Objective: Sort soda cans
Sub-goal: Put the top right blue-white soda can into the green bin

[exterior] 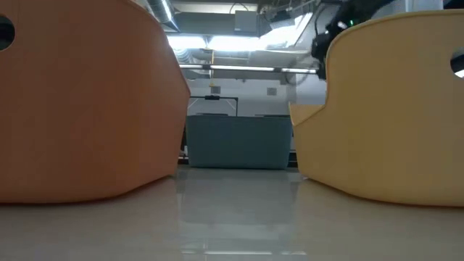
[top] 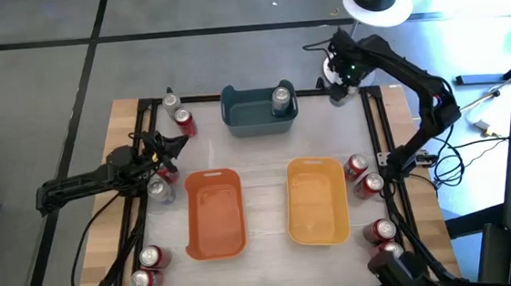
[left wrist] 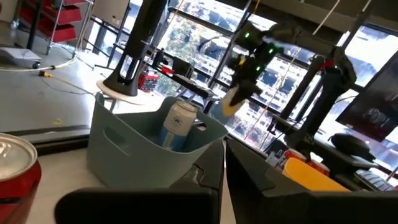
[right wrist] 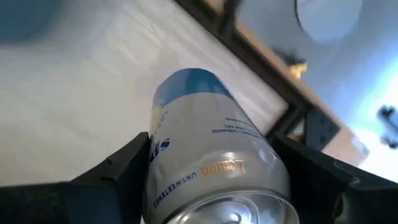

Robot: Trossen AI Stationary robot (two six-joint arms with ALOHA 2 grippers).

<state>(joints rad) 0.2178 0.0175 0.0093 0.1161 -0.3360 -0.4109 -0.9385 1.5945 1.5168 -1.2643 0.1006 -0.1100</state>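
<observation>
The right tool has its two dark fingers spread to either side of a silver-and-blue lemon seltzer can and pressed against it, so the can is clamped between them; in the high view this tool hangs at about 1 o'clock over the far right corner of the worktop, just right of the grey-blue bin. That bin, at 12 o'clock, holds one silver can standing upright at its right end. The left tool sits at about 9 o'clock with its fingers closed together and nothing between them, close to a red can and a silver can at the left edge. Two more cans stand at 11 o'clock. The orange bin and yellow bin lie side by side at centre. Further red cans stand along the right edge at 3 to 5 o'clock, and a pair at 7 o'clock.
</observation>
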